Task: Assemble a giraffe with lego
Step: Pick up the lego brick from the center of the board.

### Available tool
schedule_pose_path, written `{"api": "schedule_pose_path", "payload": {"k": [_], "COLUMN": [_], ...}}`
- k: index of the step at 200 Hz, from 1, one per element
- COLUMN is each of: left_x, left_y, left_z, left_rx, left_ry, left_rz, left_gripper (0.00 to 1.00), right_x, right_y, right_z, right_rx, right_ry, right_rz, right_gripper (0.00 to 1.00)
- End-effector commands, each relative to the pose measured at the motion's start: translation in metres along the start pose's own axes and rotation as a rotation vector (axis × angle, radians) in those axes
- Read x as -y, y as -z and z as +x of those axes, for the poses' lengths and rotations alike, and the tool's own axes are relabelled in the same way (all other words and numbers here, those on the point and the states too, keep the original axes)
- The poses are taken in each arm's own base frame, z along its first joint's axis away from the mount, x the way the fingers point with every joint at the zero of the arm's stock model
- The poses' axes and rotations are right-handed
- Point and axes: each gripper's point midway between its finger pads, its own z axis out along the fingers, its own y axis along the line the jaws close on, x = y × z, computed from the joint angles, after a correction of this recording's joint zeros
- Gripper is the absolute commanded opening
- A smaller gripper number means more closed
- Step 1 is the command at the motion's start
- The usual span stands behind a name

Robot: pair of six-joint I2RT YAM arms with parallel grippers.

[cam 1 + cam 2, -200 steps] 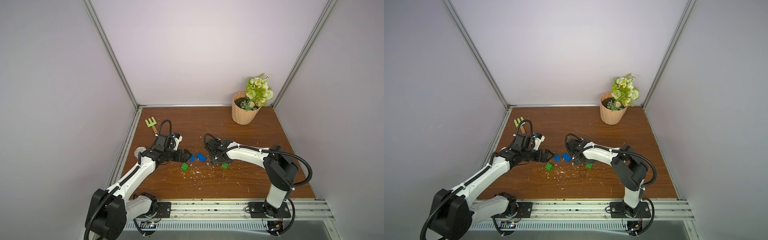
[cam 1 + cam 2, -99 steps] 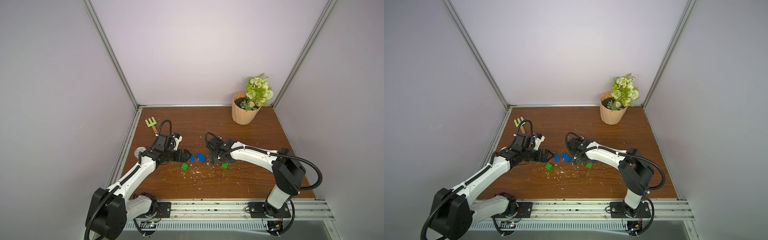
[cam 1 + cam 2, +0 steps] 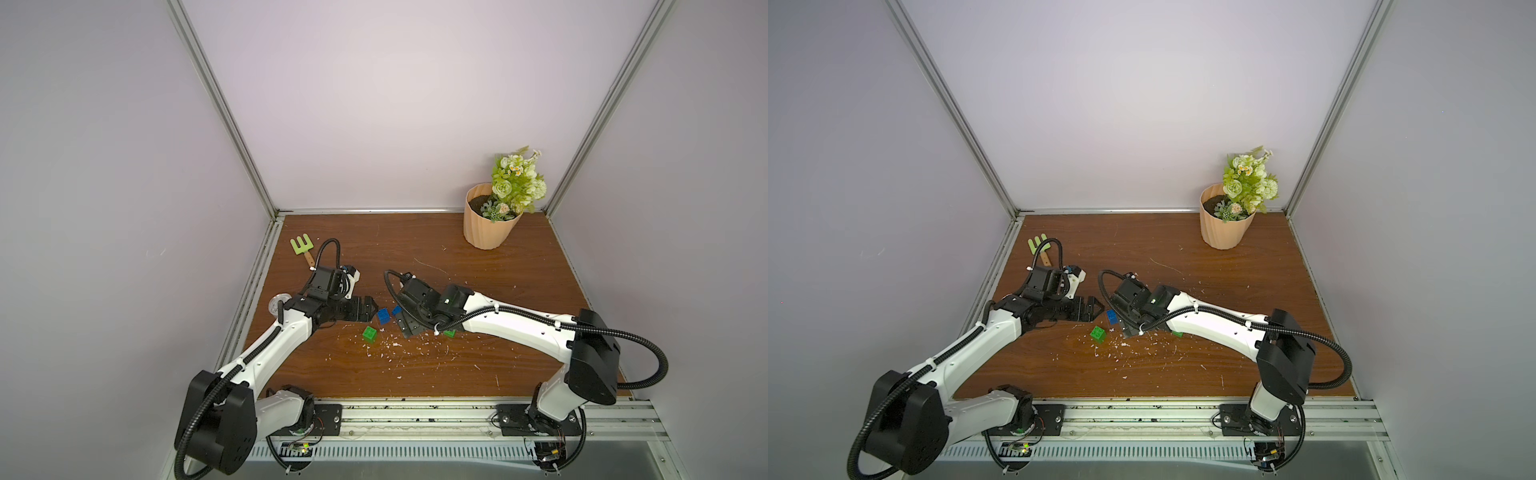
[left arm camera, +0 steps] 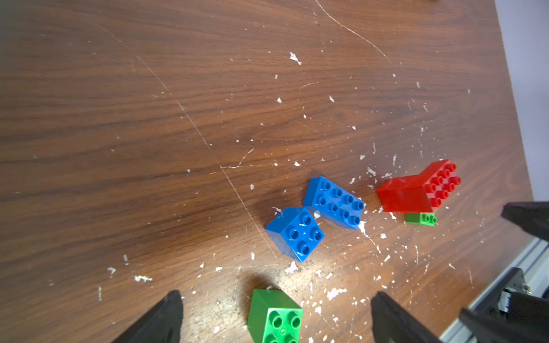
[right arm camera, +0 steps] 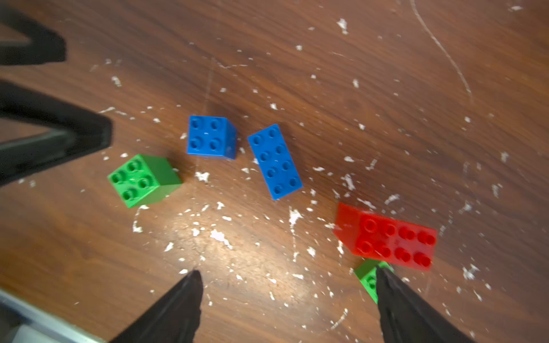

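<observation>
Holding the black left gripper point(image 4: 276, 297) low over the brown wooden tabletop point(image 3: 415, 257), fingers spread apart and empty, near a green square studded plastic brick point(image 4: 274, 317). Holding the black right gripper point(image 5: 288, 271) wide and empty, one finger overlapping a second, partly hidden green brick point(image 5: 367, 274) tucked against a raised red oblong brick point(image 5: 392, 240). Flanking a blue square brick point(image 5: 211, 138) just beside a blue oblong brick point(image 5: 274, 161), both loose, studs up.
</observation>
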Motion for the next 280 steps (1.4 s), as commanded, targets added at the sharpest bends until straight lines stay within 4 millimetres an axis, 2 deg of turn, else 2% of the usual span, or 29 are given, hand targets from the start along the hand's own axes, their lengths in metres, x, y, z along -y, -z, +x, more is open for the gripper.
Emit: {"api": "schedule_pose_path", "payload": {"k": [1, 42, 89, 120, 179, 224, 254, 280], "left_x": [-0.019, -0.061, -0.079, -0.088, -0.088, -0.086, -0.086, -0.085], "left_y": [0.007, 0.012, 0.015, 0.017, 0.018, 0.017, 0.017, 0.017], "left_z": [-0.01, -0.013, -0.016, -0.014, -0.013, -0.012, -0.012, -0.012], "left_rx": [0.027, 0.033, 0.037, 0.031, 0.036, 0.032, 0.032, 0.036], "left_ry": [0.055, 0.156, 0.201, 0.217, 0.219, 0.218, 0.217, 0.216], "left_rz": [-0.11, -0.227, -0.271, -0.313, -0.314, -0.301, -0.297, -0.293], "left_gripper": [1.0, 1.0, 0.99, 1.0, 1.0, 1.0, 1.0, 1.0], "right_x": [-0.036, -0.073, -0.105, -0.12, -0.134, -0.133, -0.135, -0.133], "right_y": [0.001, -0.001, -0.01, -0.026, -0.053, -0.071, -0.08, -0.077], "right_z": [-0.013, -0.01, -0.014, -0.013, -0.014, -0.015, -0.011, -0.014], "right_rx": [0.084, 0.141, 0.173, 0.168, 0.167, 0.163, 0.145, 0.156], "right_ry": [0.131, 0.247, 0.338, 0.376, 0.39, 0.385, 0.38, 0.365], "right_rz": [-0.151, -0.296, -0.369, -0.383, -0.378, -0.343, -0.341, -0.332], "right_gripper": [0.9, 0.85, 0.8, 0.78, 0.78, 0.77, 0.72, 0.64]}}
